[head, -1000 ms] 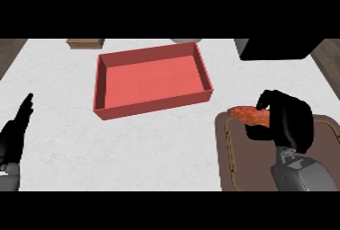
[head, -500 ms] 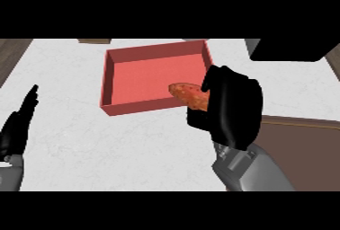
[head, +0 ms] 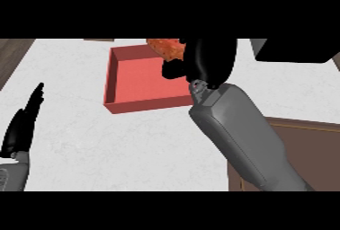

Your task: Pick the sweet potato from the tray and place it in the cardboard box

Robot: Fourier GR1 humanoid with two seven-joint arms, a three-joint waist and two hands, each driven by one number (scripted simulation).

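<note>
The white counter [head: 133,148] fills most of the view, and the biggest thing over it is the grey right forearm [head: 242,134], which now reaches up across the middle of the picture; 1 second ago it was low at the right, over the tray. The brown tray [head: 292,139] shows only as a corner at the right edge, with nothing visible on the part in view.

Next in size, the box [head: 133,101], red and open-topped rather than cardboard-coloured, sits at the upper middle. Half a second ago the load was level with its right wall; now it is over the middle of the far wall. That suggests the carry is nearly done and a release into the box is what remains.

The right hand [head: 209,58] has its black fingers curled round the sweet potato [head: 166,48]. The left hand [head: 23,121] rests at the left edge, fingers straight and pointing up.

The sweet potato is the smallest thing here: an orange-brown, rough-skinned lump, cut off by the top of the view, with only its left part showing beyond the fingers.
</note>
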